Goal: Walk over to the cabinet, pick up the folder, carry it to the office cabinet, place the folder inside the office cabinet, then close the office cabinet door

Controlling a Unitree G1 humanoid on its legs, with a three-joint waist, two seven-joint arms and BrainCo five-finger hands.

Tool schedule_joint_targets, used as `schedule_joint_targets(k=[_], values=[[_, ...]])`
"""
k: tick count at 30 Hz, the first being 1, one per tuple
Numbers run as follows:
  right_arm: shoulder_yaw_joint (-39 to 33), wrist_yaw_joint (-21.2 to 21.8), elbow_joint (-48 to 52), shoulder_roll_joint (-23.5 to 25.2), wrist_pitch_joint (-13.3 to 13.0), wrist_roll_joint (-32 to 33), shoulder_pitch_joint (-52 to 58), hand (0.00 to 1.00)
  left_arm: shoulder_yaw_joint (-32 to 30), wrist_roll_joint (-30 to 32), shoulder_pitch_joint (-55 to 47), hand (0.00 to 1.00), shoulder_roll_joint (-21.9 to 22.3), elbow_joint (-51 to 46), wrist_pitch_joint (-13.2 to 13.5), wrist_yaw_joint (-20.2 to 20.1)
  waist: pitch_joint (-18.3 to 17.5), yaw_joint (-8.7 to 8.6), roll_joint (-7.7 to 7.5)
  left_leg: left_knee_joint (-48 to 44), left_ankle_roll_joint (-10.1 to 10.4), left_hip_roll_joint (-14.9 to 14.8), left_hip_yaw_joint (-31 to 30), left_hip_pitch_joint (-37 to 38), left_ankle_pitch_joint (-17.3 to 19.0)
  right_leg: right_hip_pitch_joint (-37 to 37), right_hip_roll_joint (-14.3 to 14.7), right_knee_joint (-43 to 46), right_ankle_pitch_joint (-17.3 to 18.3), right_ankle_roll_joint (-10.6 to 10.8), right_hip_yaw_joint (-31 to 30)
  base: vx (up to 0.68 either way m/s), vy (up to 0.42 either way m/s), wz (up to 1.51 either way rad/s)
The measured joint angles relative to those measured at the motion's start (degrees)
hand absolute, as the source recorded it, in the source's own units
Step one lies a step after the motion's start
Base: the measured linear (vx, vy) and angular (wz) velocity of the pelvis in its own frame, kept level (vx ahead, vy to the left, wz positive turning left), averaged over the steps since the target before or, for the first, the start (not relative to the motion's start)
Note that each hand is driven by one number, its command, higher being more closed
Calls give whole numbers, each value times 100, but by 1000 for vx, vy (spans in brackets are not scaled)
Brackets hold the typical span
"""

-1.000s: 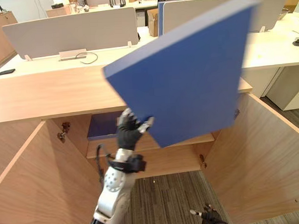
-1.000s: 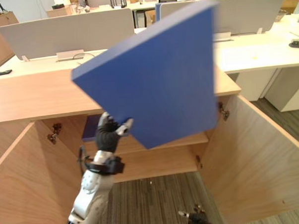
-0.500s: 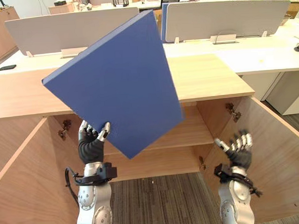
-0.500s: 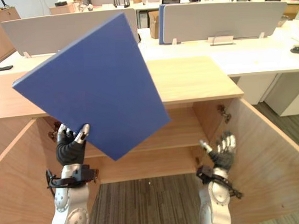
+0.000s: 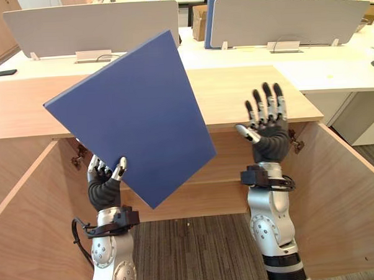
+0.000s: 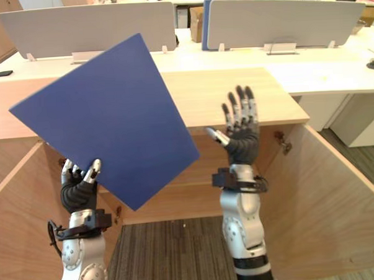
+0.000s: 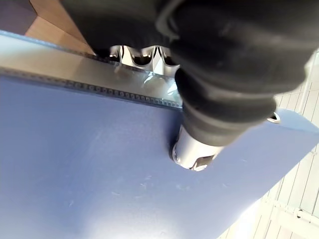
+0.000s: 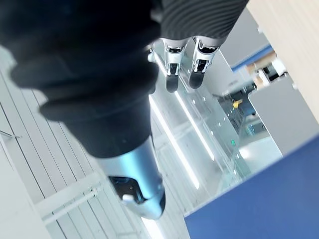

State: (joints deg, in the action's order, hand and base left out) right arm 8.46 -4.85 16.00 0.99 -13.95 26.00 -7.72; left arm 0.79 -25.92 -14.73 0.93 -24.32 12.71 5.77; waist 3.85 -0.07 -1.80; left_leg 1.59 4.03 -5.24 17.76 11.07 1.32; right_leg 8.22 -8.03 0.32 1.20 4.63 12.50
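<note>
From my station I see the large flat blue rectangular folder (image 5: 130, 117) held up in the air in front of the light wooden office cabinet (image 5: 253, 94). It is tilted, with one corner pointing up and the lowest corner hanging before the cabinet's opening. The left hand (image 5: 104, 184) has it by the lower edge. Its fingers (image 7: 139, 55) are curled behind that edge and its thumb (image 7: 193, 151) presses on the blue cover, so it is a firm pinch (the left wrist view shows this plainly). The folder is not yet inside the cabinet, and from my viewpoint it covers the left part of the opening.

The right hand (image 5: 268, 133) is raised beside the folder and apart from it, with its fingers straight and fanned out, holding nothing. The cabinet's left wooden door (image 5: 26, 234) and right wooden door (image 5: 348, 201) both stand open. Striped grey carpet (image 5: 198, 251) lies between them. Beyond the cabinet top are white desks (image 5: 333, 71) with grey divider panels (image 5: 89, 29).
</note>
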Motion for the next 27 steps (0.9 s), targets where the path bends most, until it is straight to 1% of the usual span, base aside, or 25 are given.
schedule_joint_targets(k=[3, 4, 6, 9, 12, 14, 16, 20, 22, 23, 24, 25, 26, 27], values=[[101, 218, -319, -94, 158, 129, -141, 0, 4, -26, -2, 100, 1, 32, -1, -93, 12, 39, -7, -1, -2, 12, -46, 1, 0, 25, -13, 2, 0, 0, 8, -33, 10, 6], [132, 247, -395, -107, 174, 180, -178, 0, 4, -44, -2, 100, -1, 33, -1, -119, 14, 42, -7, -1, -3, 13, -53, 0, 0, 28, -14, 2, 0, 0, 10, -42, 5, 5], [253, 336, -681, -273, 290, 233, -341, 0, 15, -160, -1, 100, -7, 47, -1, -256, 44, 55, -6, -2, -5, 14, -89, -1, -1, 66, -15, 2, 1, 0, 25, -47, -1, 6], [289, 359, -1045, -439, 374, 229, -553, 0, 67, -280, -2, 100, -24, 94, -1, -387, 58, 62, -6, -1, -13, 16, -129, -2, -10, 72, -18, 2, 1, 0, 40, -39, 1, 8], [299, 389, -1454, -658, 541, 202, -859, 0, 169, -363, -3, 100, -114, 114, 0, -532, 80, 73, -5, 0, -18, 16, -161, -10, -22, 75, -19, 2, 1, 0, 76, -32, -3, 5], [317, 463, -1686, -854, 608, 164, -1091, 0, 217, -407, -3, 100, -183, 114, 2, -627, 81, 75, -5, 1, -18, 16, -171, -10, -23, 79, -19, 2, 1, 0, 83, -39, 1, 3], [471, 488, -1860, -1101, 650, -36, -1309, 0, 237, -417, -2, 100, -293, 113, 10, -687, 81, 76, -7, 2, -18, 16, -177, -9, -23, 81, -19, 7, 1, -1, 84, -18, 3, 1], [686, 620, -2146, -1354, 718, -199, -1641, 0, 242, -521, -3, 100, -440, 112, 14, -754, 82, 76, -7, 1, -18, 16, -182, -9, -23, 83, -20, 10, 1, -1, 84, -10, 0, 0], [818, 766, -2238, -1506, 733, -245, -1813, 0, 243, -570, -3, 100, -514, 112, 17, -758, 82, 81, -8, 1, -18, 15, -182, -8, -23, 83, -20, 11, 1, -1, 84, -40, 1, 0], [973, 824, -2265, -1680, 745, -243, -1945, 0, 242, -641, -4, 100, -573, 112, 25, -760, 83, 82, -9, 1, -18, 16, -182, -8, -23, 83, -20, 11, 1, -1, 83, -36, 2, 0], [1151, 909, -2283, -1894, 765, -243, -2103, 100, 241, -667, -4, 100, -629, 112, 42, -761, 83, 83, -9, 1, -18, 16, -182, -7, -23, 83, -20, 11, 1, -1, 83, -43, 2, 0], [1258, 961, -2306, -2020, 774, -239, -2201, 100, 241, -676, -4, 100, -655, 112, 63, -761, 83, 81, -9, 1, -18, 16, -182, -7, -23, 83, -21, 11, 0, -1, 83, -35, 1, 0], [1541, 984, -2355, -2313, 776, -94, -2420, 100, 242, -749, -8, 100, -729, 112, 95, -765, 83, 81, -10, 1, -17, 16, -182, -7, -23, 83, -20, 11, 0, -1, 83, -36, 1, 0], [1794, 1041, -2385, -2621, 786, 182, -2660, 100, 244, -834, -22, 100, -818, 112, 130, -796, 83, 80, -10, 1, -17, 15, -181, -9, -23, 82, -19, 11, 0, -1, 83, -35, 0, 0]])
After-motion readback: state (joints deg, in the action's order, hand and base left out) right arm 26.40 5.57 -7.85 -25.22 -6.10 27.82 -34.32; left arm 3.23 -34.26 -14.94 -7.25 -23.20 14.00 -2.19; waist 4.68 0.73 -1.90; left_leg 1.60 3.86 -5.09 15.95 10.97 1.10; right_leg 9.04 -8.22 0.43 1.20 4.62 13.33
